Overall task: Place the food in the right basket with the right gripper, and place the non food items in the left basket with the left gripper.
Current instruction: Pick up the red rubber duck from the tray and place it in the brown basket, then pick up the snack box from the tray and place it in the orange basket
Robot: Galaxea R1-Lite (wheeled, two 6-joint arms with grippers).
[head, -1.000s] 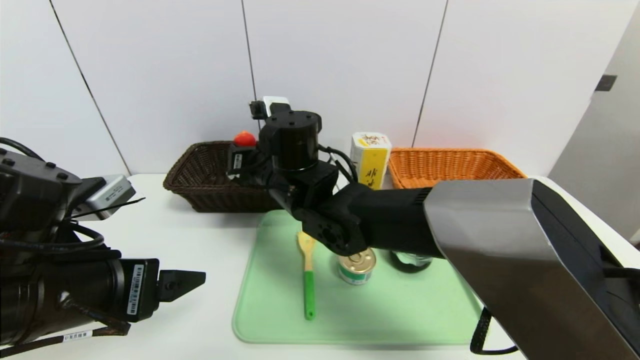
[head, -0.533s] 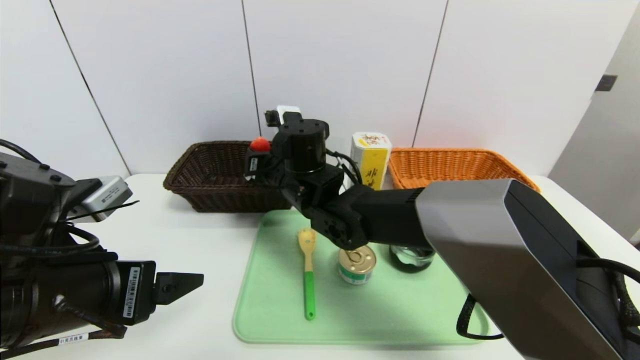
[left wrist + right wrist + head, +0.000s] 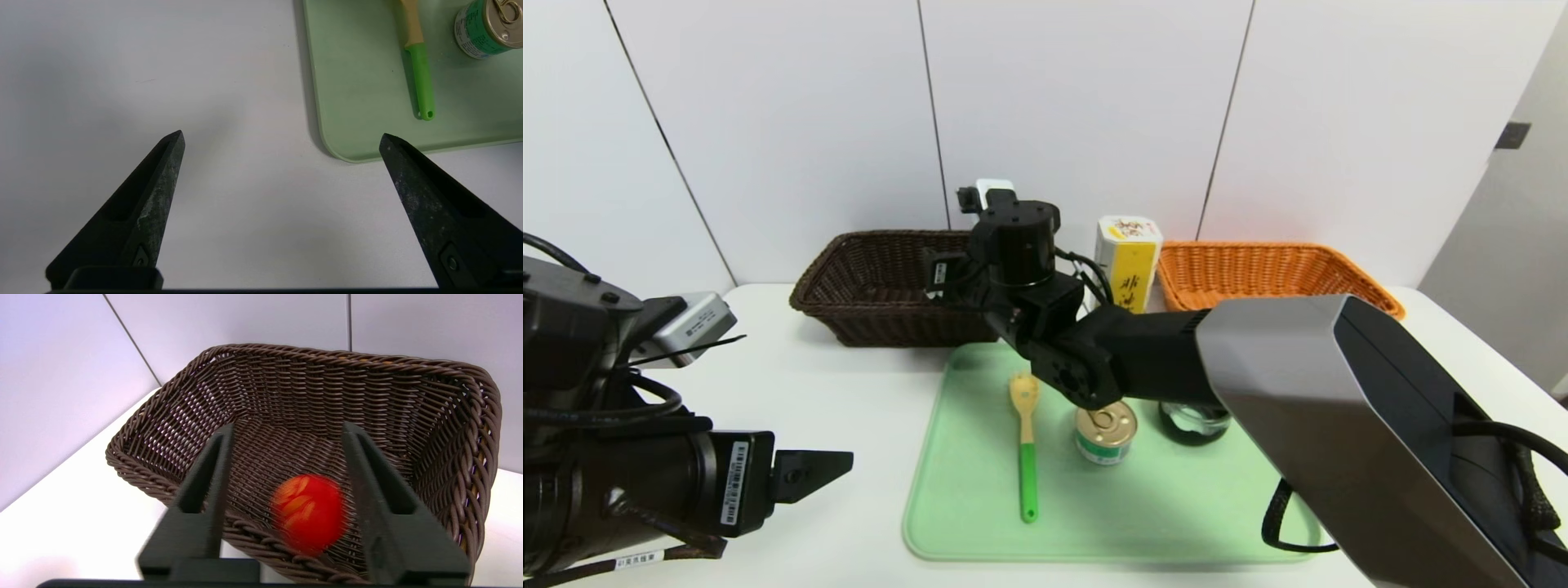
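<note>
Dropped red round object (image 3: 307,512), woven brown basket (image 3: 461,428)

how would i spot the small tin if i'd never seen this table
Find the pale green mat on the white table. Three things lie across its middle; the tin stands between the green-handled pasta fork and the dark glass dish. Only it has a gold pull-tab lid.

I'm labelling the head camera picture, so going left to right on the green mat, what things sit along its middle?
Wooden fork with the green handle → small tin with the gold lid → dark glass dish, partly hidden under the right arm.
</note>
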